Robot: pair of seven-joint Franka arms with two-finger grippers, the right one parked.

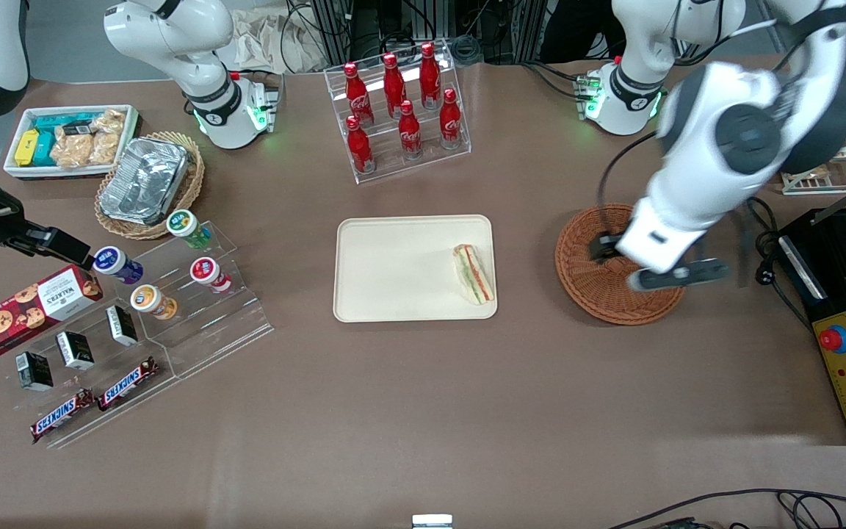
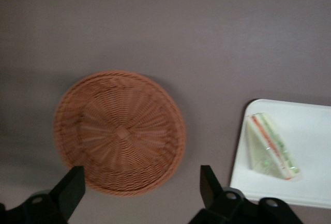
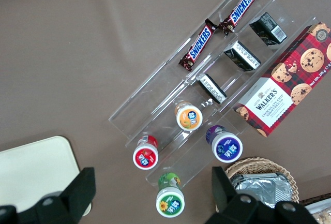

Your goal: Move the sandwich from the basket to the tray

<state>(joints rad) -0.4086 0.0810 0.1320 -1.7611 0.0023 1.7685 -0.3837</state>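
The sandwich (image 1: 474, 274) is seen lying flat on the tray (image 1: 393, 268), close to the tray edge that faces the basket (image 1: 584, 275), with its layered filling edge turned toward the tray's middle. In the left wrist view the sandwich (image 2: 270, 147) is found near the rim of the tray (image 2: 305, 188), wrapped in clear film, green and red layers visible along one side.

The gripper (image 1: 676, 275) is held above the basket. Its fingers (image 2: 70, 190) are spread wide apart and nothing is held between them. In the wrist view the basket (image 2: 120, 132) is seen lying under the span between the two fingers and is seen to hold nothing; the sandwich lies outside that span, off to the side of one finger, well apart from both fingertips.

The tray is set on the brown table (image 1: 423, 411), beside the basket but not touching it. A rack of red bottles (image 1: 397, 110) is noted farther from the front camera than the tray.
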